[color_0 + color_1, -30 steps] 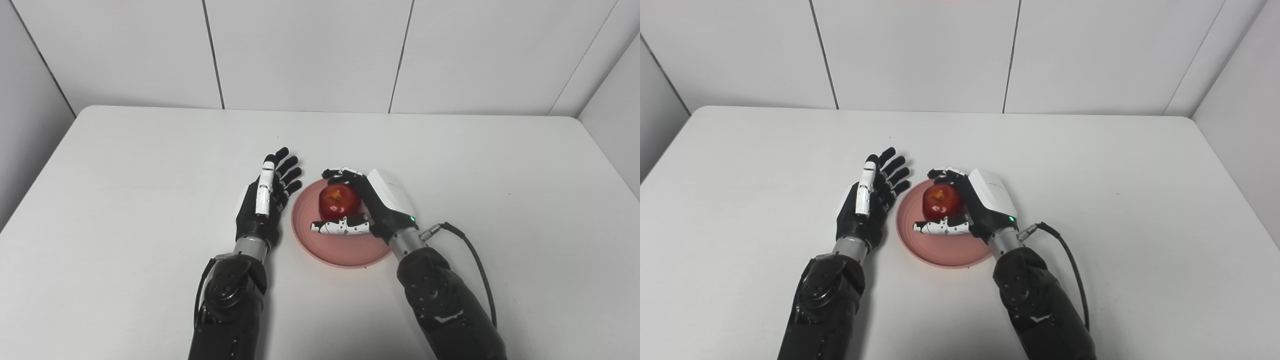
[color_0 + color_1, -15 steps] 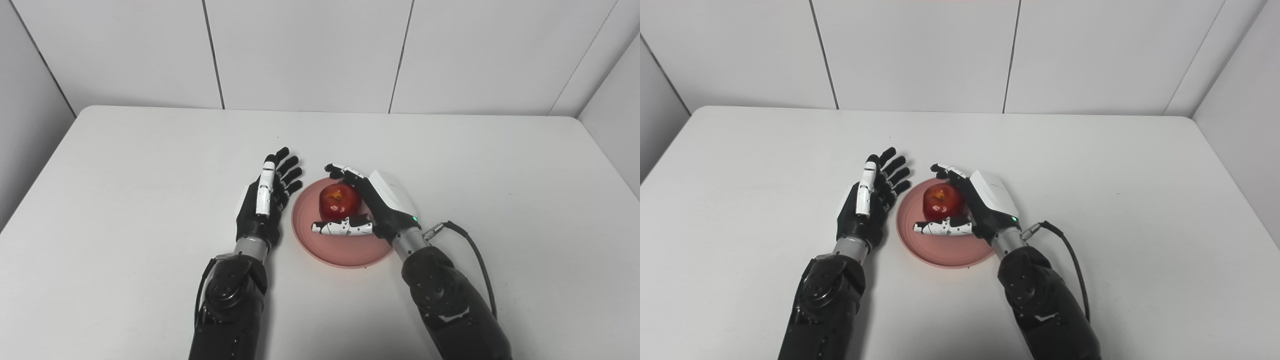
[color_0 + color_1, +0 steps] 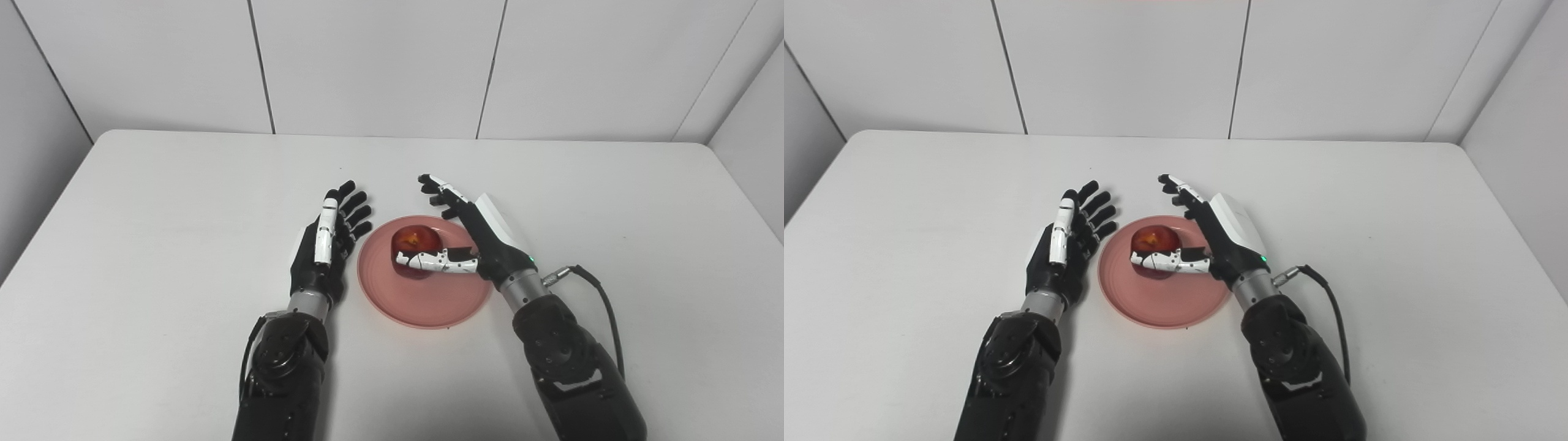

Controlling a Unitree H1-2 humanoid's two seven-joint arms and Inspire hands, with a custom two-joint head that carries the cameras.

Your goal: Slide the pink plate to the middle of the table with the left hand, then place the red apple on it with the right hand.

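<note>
The pink plate (image 3: 429,300) lies near the middle of the white table, toward the front. The red apple (image 3: 414,240) rests on it, in the plate's back half. My right hand (image 3: 474,236) is open just right of the apple, fingers stretched out away from it; its thumb crosses in front of the apple's lower part. My left hand (image 3: 324,245) is open with fingers spread, standing edge-on just left of the plate's rim, holding nothing.
The white table (image 3: 153,202) is bounded by pale walls at the back and both sides. A black cable (image 3: 597,294) loops from my right wrist over the table to the right of the plate.
My right hand has opened: its fingers lifted off the apple and straightened, and the hand drew slightly right. The apple stays on the plate. My left hand has not moved.
</note>
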